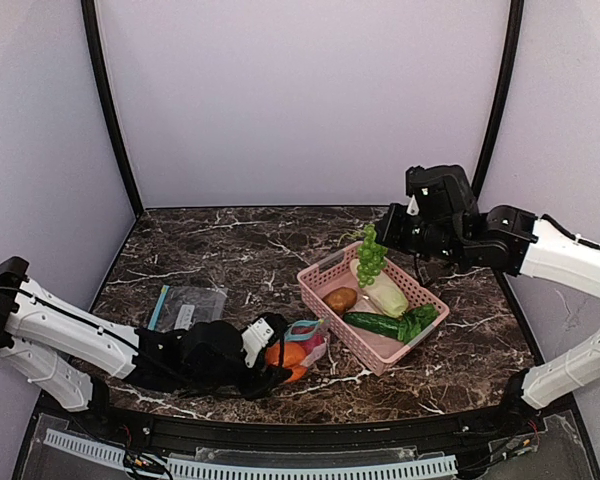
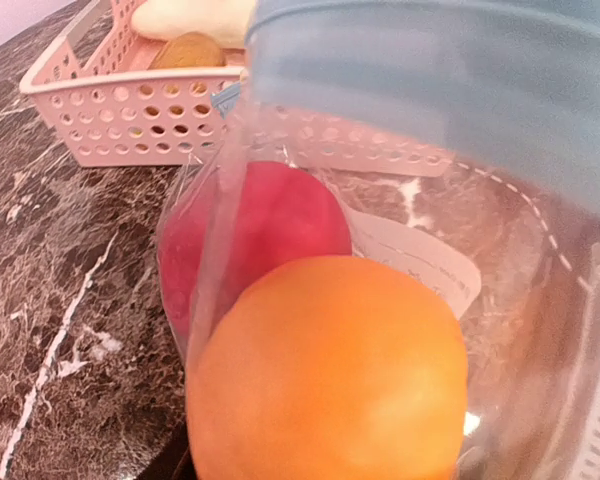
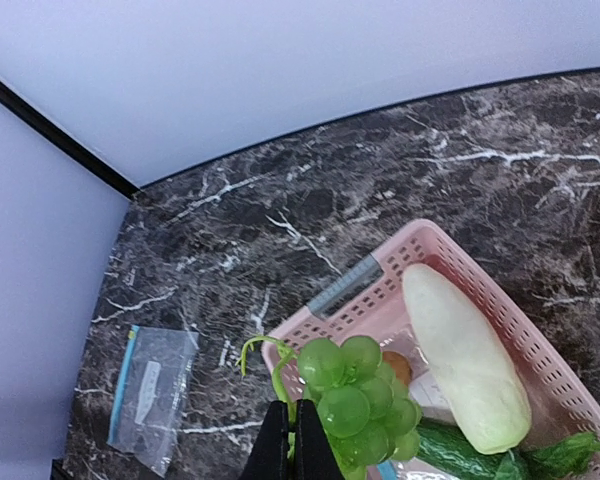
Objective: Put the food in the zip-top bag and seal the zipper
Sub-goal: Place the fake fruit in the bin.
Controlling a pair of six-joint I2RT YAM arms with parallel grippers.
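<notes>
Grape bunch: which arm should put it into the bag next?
Right. The right gripper is shut on the grape bunch, holding it above the pink basket. The left gripper is occupied at the zip-top bag, which already holds the orange fruit and red fruit.

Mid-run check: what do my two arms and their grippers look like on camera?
Both match: the left arm and right arm have smooth white tubular links joined by chunky black joint housings, with a thin dark cable along the white links. The left gripper and right gripper are black; the right's fingers are slim and flat. No markings show.
</notes>
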